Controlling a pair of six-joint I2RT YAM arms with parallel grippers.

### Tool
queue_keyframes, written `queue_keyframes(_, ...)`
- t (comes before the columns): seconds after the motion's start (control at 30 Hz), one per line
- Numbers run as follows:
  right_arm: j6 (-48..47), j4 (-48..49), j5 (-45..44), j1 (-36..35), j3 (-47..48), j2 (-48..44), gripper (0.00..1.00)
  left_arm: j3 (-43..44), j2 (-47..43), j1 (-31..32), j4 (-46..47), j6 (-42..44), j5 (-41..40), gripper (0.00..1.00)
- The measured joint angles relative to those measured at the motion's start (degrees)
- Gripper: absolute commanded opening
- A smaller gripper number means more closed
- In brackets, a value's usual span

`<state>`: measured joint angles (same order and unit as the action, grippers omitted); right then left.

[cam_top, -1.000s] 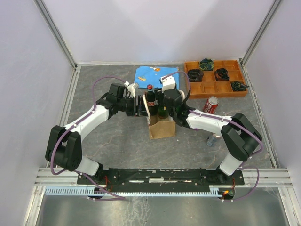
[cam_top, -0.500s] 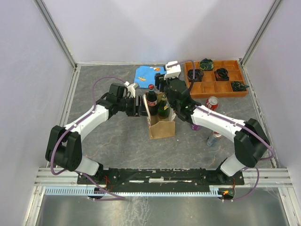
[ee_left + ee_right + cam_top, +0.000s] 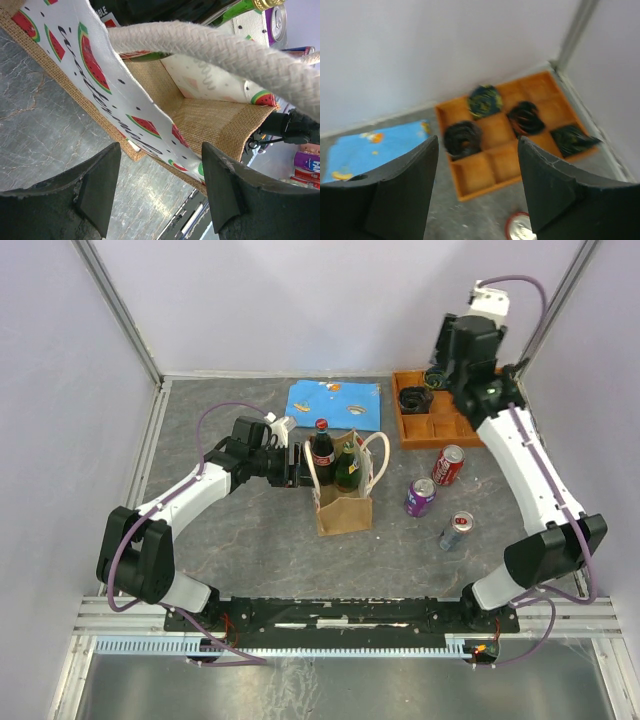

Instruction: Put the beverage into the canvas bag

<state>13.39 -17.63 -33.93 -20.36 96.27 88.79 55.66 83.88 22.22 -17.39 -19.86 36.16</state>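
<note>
- The green bottle [image 3: 347, 470] stands in the canvas bag [image 3: 343, 512] at centre frame, beside a cola bottle [image 3: 320, 450].
- Our right tool [image 3: 477, 145] hangs released and empty at upper right; our left tool [image 3: 160, 150] is spread open just beside the bag's left side.
- We judge the tall bottles top-heavy: a finger snagging the rope handle [image 3: 210, 47] could topple the bag.

We lift our right gripper [image 3: 477, 145] away from the green bottle [image 3: 347, 470], left well below and behind it in the canvas bag [image 3: 343, 512]; its spread, empty fingers [image 3: 395, 195] now hang over the orange tray [image 3: 490, 167].
</note>
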Motion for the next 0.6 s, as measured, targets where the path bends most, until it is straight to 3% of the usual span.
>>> queue_keyframes(0.3, 4.6, -34.2, 17.6, 15.0, 9.0, 10.0, 0.76, 0.0, 0.0, 0.0, 0.4, 0.6, 0.2, 0.72)
queue_keyframes(0.6, 2.8, -50.8, 29.7, 18.6, 13.4, 22.7, 0.79, 0.0, 0.0, 0.0, 0.5, 0.9, 0.2, 0.72)
